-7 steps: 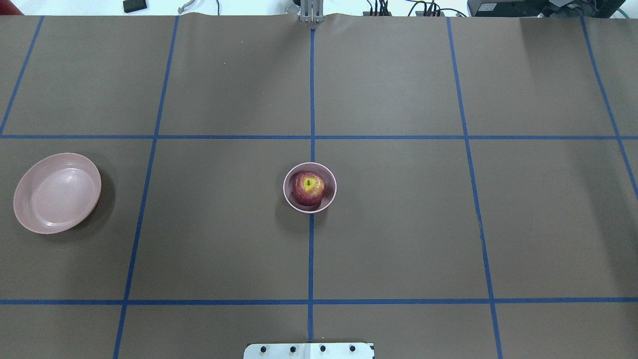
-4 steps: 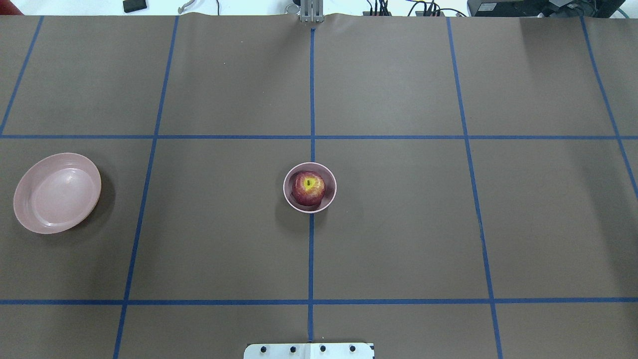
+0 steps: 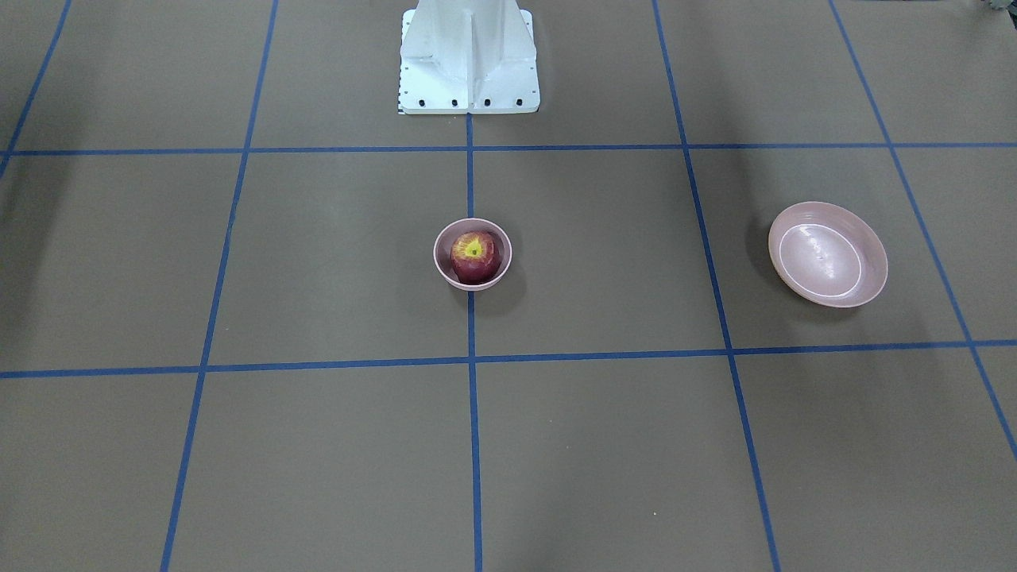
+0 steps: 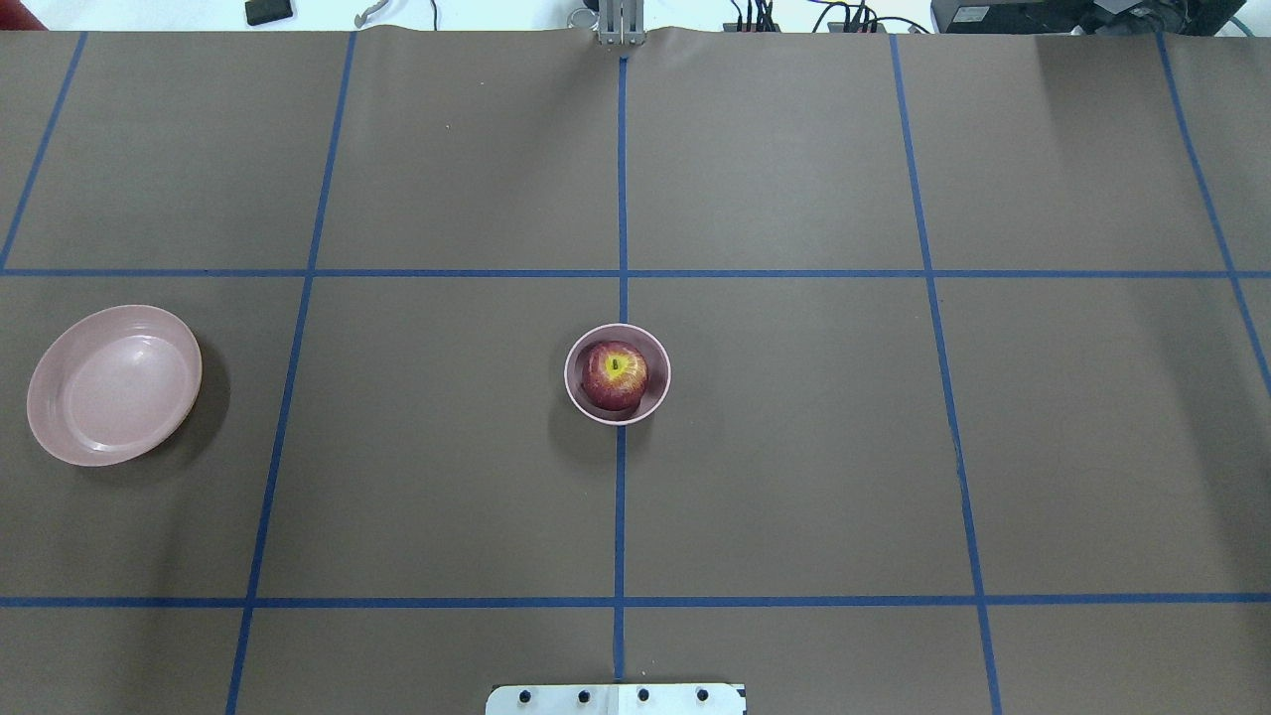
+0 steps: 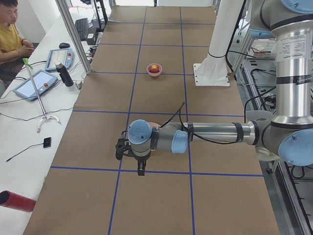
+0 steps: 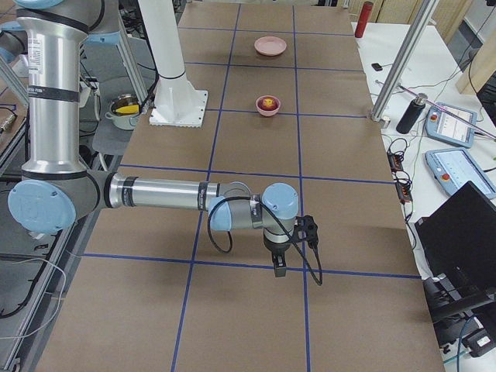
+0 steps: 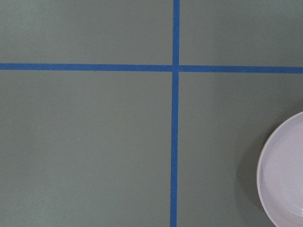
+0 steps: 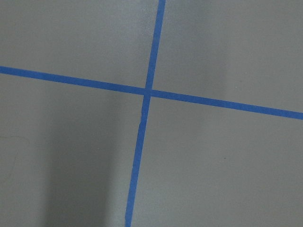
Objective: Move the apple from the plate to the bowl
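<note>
The dark red apple [image 4: 615,374] with its yellow-green stem patch sits inside the small deep pink bowl [image 4: 661,382] at the table's middle; both also show in the front view, the apple [image 3: 475,256] in the bowl [image 3: 438,256]. The wide shallow pink plate [image 4: 114,384] lies empty at the table's left side, and its edge shows in the left wrist view [image 7: 286,175]. My left gripper [image 5: 141,170] hangs above the table near the plate. My right gripper [image 6: 279,267] hangs over the table's right end. I cannot tell whether either is open or shut.
The robot's white base plate [image 4: 616,698] sits at the table's near edge. Blue tape lines [image 4: 621,199] divide the brown table. An operator [image 5: 10,29], tablets [image 5: 36,82] and a dark bottle [image 5: 63,74] are on the side bench beyond the far edge.
</note>
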{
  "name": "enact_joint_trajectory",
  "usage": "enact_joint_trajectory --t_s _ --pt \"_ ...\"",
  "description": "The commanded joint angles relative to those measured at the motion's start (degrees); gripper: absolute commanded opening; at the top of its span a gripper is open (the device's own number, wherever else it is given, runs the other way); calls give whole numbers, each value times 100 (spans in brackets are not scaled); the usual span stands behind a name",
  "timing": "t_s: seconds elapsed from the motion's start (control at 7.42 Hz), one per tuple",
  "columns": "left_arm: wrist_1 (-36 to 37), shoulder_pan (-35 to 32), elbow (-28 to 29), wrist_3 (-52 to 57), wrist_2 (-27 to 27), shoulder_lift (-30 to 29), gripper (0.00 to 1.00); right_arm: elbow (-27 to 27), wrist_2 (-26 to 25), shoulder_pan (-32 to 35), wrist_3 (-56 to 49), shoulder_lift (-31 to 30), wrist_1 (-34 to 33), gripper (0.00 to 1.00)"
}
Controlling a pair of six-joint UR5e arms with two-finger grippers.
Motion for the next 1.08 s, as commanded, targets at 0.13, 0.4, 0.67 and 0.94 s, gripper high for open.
enact_joint_trajectory --t_s 0.13,0.4,0.67,0.94 --pt "-20 -27 -44 3 38 -102 98 -8 3 -7 66 7 9 100" --pt "-3 -114 -62 11 56 -101 98 -8 3 -7 75 7 9 100" --pt "41 -158 -53 12 65 -75 98 1 3 -7 75 16 9 100" --pt "59 -159 -36 12 65 -14 98 1 12 -7 119 16 17 100"
